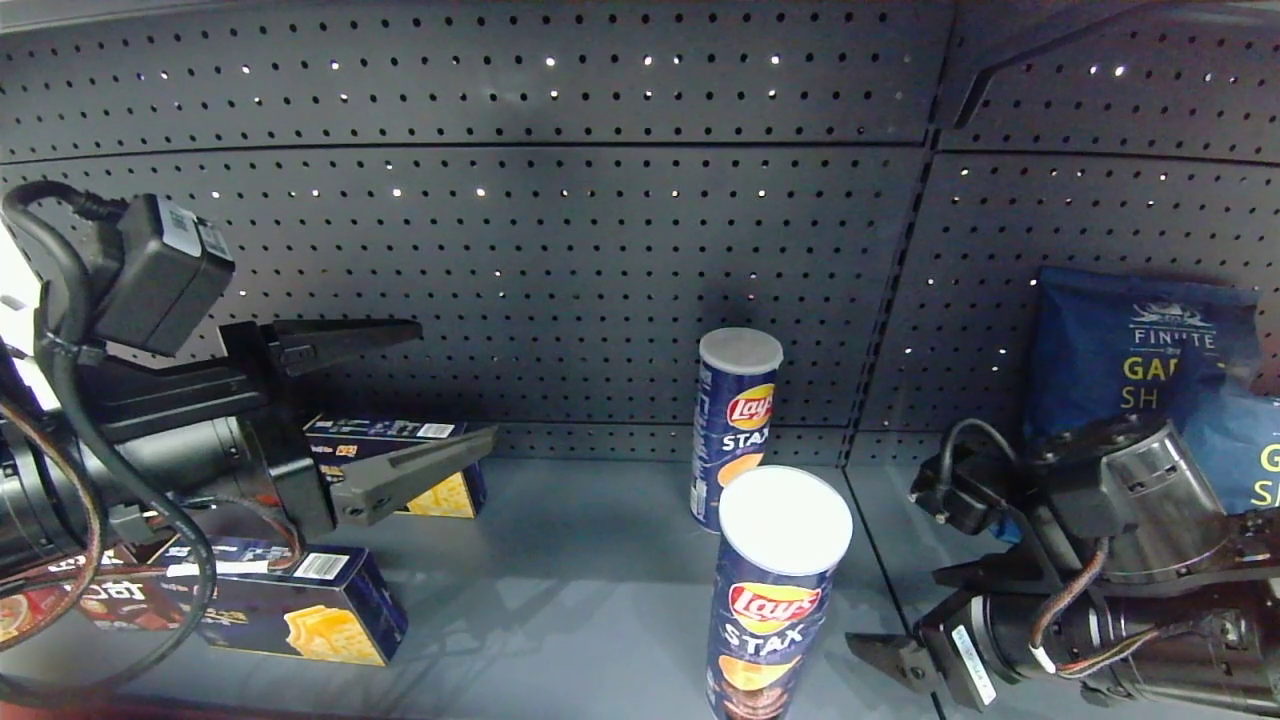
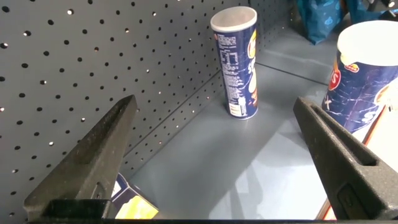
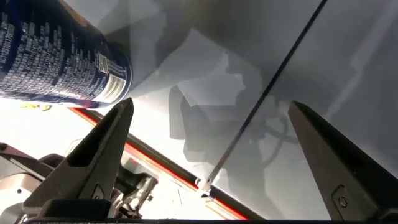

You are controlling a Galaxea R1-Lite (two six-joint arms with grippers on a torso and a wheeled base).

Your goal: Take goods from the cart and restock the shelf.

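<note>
The near can, blue with a white lid, is cut off below; the left gripper and right gripper gape wide, empty.

We're counting two chip cans, centre and lower centre of frame; two blue boxes at left; two blue bags at right; one red packet, lower left corner.

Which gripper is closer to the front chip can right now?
Right. The right gripper sits open just right of the base of the front chip can. The left gripper is open farther off to its left, by the rear cracker box.
</note>
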